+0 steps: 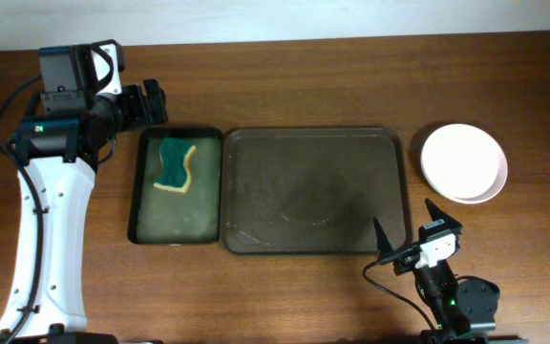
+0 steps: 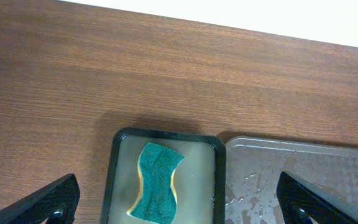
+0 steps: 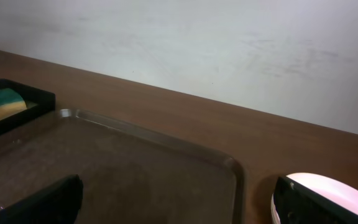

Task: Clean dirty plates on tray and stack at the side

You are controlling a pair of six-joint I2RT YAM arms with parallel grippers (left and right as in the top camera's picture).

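**A:** What sits farthest left of the tray?

**B:** The left gripper, out past the tray's far-left corner and above the bare tabletop. In its wrist view the two fingers sit at opposite lower corners of the picture, wide apart with nothing between them. That claw is released.

**A:** And between that gripper and the tray?

**B:** A narrow dark tray, with its long side just beside the tray's left rim. I cannot tell whether the two rims touch. A sponge, green on top with a yellow layer underneath, lies flat in the far half of it.

**A:** What about the tray itself?

**B:** It is dark brown with rounded corners and a low rim, and it lies flat on the tabletop. The left wrist view shows water drops on its floor close to the left rim.

**A:** Where are the plates?

**B:** They are right of the tray, on the tabletop near its far-right corner and apart from its rim. They are white and stacked, with a lower rim peeking out along the near edge of the pile. I cannot tell how many there are.

**A:** And the right gripper?

**B:** It is by the tray's near-right corner. Its jaws are spread and hold nothing, so it is released too. In its wrist view the tray lies between the jaws, and the plates show just past the right one.
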